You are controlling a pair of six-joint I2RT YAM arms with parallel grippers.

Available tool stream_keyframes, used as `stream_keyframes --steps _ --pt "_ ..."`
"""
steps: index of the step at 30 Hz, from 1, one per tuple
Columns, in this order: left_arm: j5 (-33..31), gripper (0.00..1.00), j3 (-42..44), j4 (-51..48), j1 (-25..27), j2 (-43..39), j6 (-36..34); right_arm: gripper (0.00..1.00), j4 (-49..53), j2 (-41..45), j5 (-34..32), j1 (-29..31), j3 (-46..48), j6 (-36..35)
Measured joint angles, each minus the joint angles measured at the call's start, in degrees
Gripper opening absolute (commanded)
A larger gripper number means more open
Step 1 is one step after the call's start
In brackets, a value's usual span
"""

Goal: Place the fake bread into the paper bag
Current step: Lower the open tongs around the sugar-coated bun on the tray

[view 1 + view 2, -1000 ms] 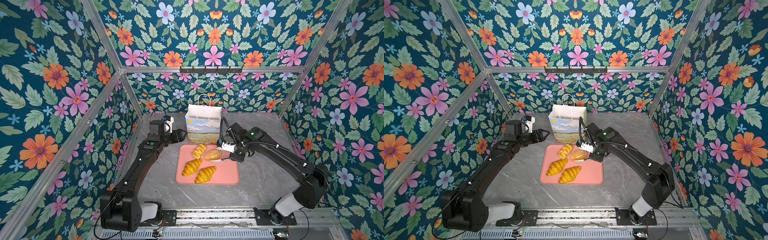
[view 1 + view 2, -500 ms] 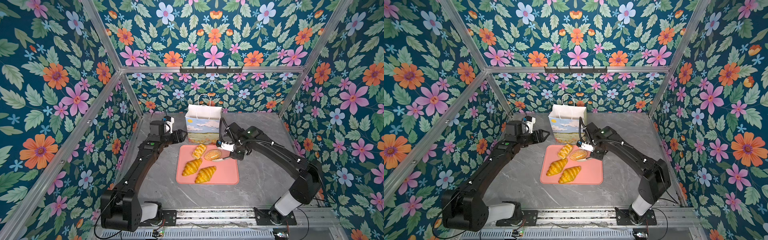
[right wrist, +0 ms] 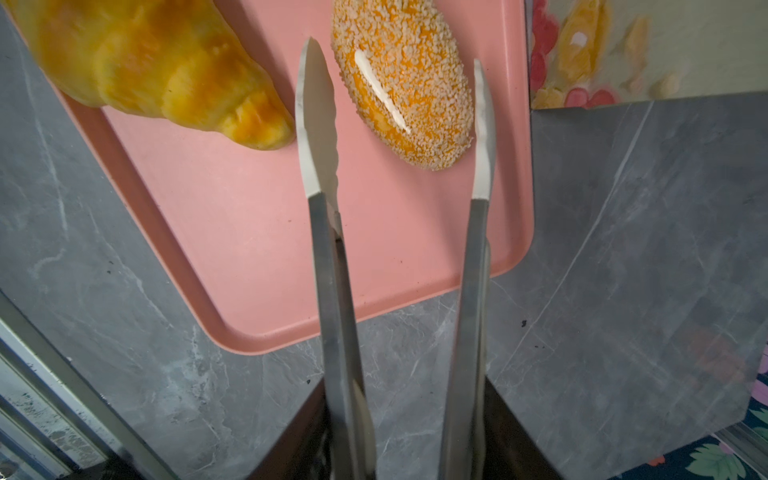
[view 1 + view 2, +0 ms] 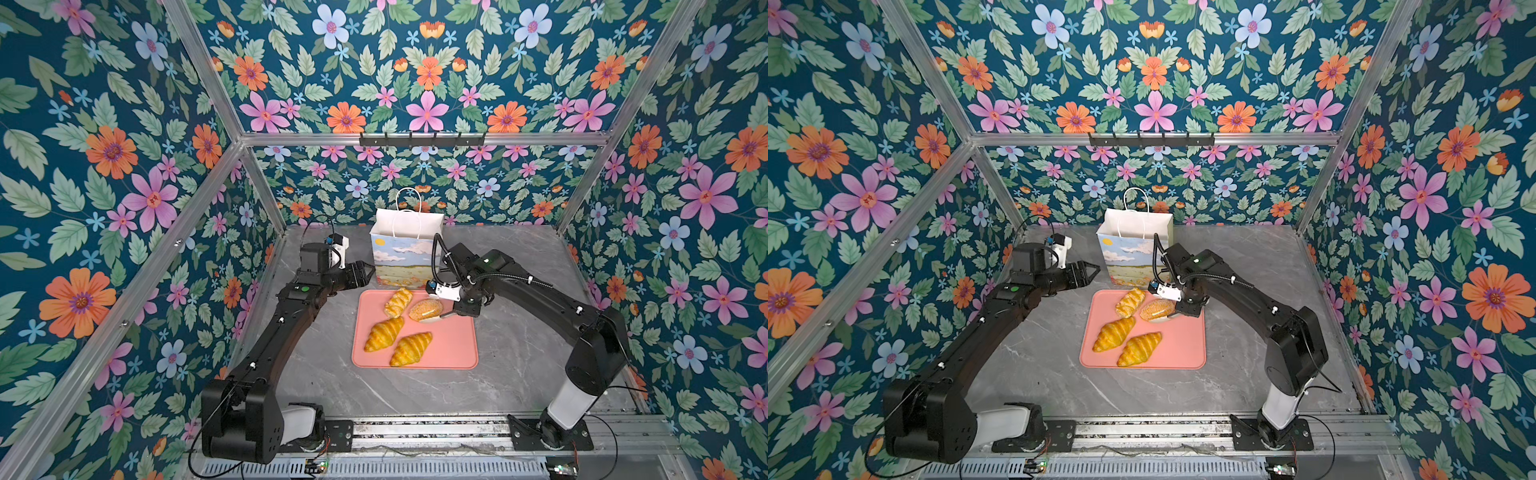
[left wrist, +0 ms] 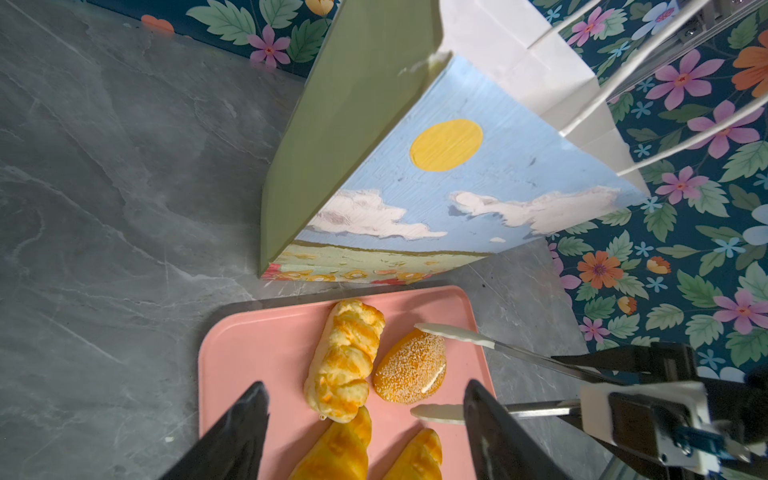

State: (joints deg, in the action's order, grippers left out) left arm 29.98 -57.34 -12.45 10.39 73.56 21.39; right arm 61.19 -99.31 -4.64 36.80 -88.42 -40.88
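While four pieces of fake bread (image 4: 384, 333) lie on the pink tray (image 4: 453, 349), the speckled bun (image 3: 399, 91) sits between the tips of the tongs (image 3: 328, 257); whether they touch it I cannot tell. My right pincer (image 4: 464, 306) clamps the tongs' handles, its fingers mostly hidden. Spread and empty, my left pincer (image 4: 365, 275) hangs beside the paper bag (image 4: 405, 257), which stands upright just behind the tray on the table (image 4: 316, 374); its inside I cannot see.

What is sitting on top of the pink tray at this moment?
Four things: a braided piece, a speckled bun and two croissants. The tips of the tongs flank the bun; contact is unclear. The tray under each one is covered.
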Motion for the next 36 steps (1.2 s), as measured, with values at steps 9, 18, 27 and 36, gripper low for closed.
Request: stream_keyframes --steps 9,18,27,36 --pt "0.0 0.75 0.0 0.0 0.0 -0.1 -0.3 0.49 -0.1 -0.7 0.7 -0.7 -0.4 -0.4" --pt "0.0 0.75 0.0 0.0 0.0 -0.1 -0.3 0.47 -0.9 -0.7 3.0 -1.3 0.4 -1.3" --pt "0.0 0.75 0.2 0.0 0.0 -0.5 -0.3 0.49 -0.9 -2.4 3.2 -1.9 -0.2 -1.3" --pt "0.0 0.75 0.4 0.0 0.0 -0.6 -0.3 0.49 -0.9 -2.8 3.6 -1.9 -0.9 -1.0"
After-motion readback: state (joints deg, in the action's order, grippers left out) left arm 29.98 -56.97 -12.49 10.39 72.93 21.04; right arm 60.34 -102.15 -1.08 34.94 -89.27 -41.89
